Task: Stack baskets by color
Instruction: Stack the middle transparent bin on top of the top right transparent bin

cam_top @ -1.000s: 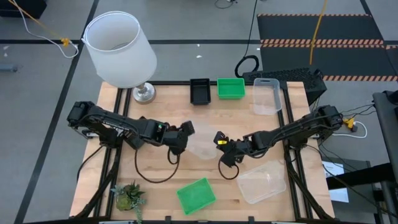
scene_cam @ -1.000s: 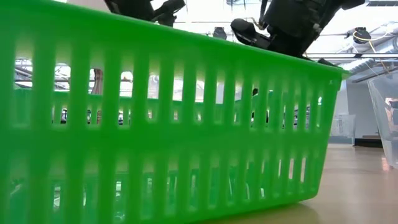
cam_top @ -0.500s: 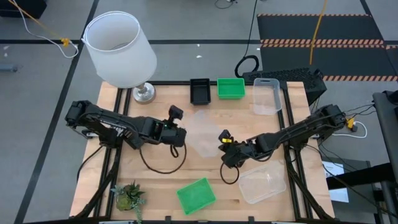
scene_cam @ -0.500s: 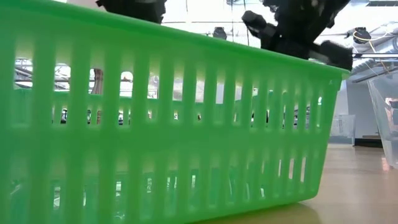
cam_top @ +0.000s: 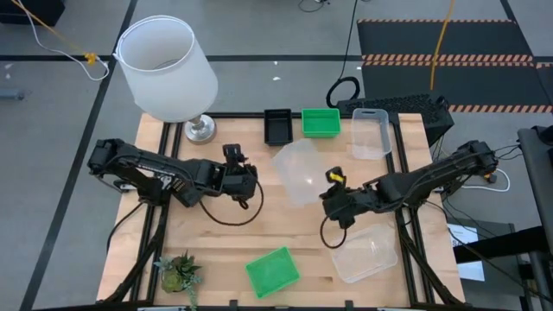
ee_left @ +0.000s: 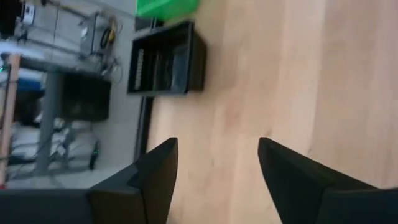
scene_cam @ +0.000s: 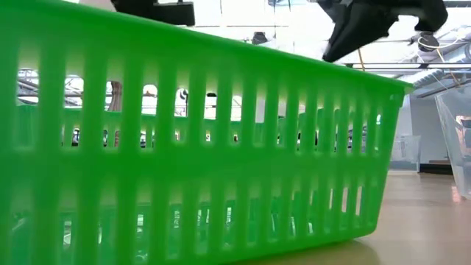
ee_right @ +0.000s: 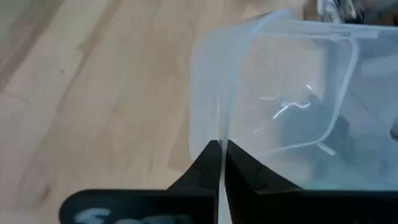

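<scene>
My right gripper (cam_top: 328,197) is shut on a clear basket (cam_top: 298,171) over the middle of the table; the right wrist view shows that basket (ee_right: 280,106) just ahead of the fingers. My left gripper (cam_top: 249,177) stands open to the basket's left and touches nothing; bare wood lies between its fingers (ee_left: 217,168). At the far edge a black basket (cam_top: 277,126), a green basket (cam_top: 320,122) and a clear basket (cam_top: 370,132) sit on their bottoms. Another clear basket (cam_top: 365,252) and a green basket (cam_top: 272,270) lie near the front. My right gripper pinches one wall of the clear basket at its rim (ee_right: 221,134), which runs edge-on between the two fingers, one inside the basket and one outside. The fingers slant down at it from the table's right. The basket sits tilted in the hold, raised off the wood.
A big white lamp (cam_top: 168,69) stands at the far left corner and a small potted plant (cam_top: 179,272) at the near left. The near green basket (scene_cam: 199,147) fills the low view. Bare wood lies around the baskets between the arms and the front edge.
My right gripper has risen and gone toward the table's right edge, rolling as it went; the clear basket has come up off the wood with it and tipped. My left gripper has rolled about its own axis and drawn back a little from the basket.
</scene>
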Motion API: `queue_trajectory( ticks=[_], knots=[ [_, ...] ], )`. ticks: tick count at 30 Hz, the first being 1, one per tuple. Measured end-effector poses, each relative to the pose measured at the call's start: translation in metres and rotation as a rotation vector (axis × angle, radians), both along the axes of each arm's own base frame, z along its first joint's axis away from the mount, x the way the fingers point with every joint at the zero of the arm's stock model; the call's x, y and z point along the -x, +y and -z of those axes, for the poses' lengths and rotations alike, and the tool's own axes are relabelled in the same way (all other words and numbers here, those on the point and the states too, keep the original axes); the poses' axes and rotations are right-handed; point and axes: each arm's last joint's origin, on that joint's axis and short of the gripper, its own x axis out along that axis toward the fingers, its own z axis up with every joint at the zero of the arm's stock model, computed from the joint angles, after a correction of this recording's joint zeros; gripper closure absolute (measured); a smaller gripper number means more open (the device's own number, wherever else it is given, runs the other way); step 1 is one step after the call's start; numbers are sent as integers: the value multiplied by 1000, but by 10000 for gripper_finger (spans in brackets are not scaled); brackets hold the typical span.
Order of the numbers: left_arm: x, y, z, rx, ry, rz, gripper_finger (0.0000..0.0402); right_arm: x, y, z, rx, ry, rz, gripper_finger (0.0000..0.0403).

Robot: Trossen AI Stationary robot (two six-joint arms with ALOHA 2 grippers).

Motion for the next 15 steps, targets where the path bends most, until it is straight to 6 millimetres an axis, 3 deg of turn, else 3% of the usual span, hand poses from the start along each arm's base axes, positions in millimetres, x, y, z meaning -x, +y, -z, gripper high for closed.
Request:
queue_trajectory(
  ticks=[7, 15],
  knots=[
    [-8, -4, 33, 102, -139, 124, 192, 14, -17, -39, 19, 131, 116, 403],
    [-9, -4, 48, 133, -274, 126, 194, 26, -45, -58, 48, 262, 226, 403]
  ],
)
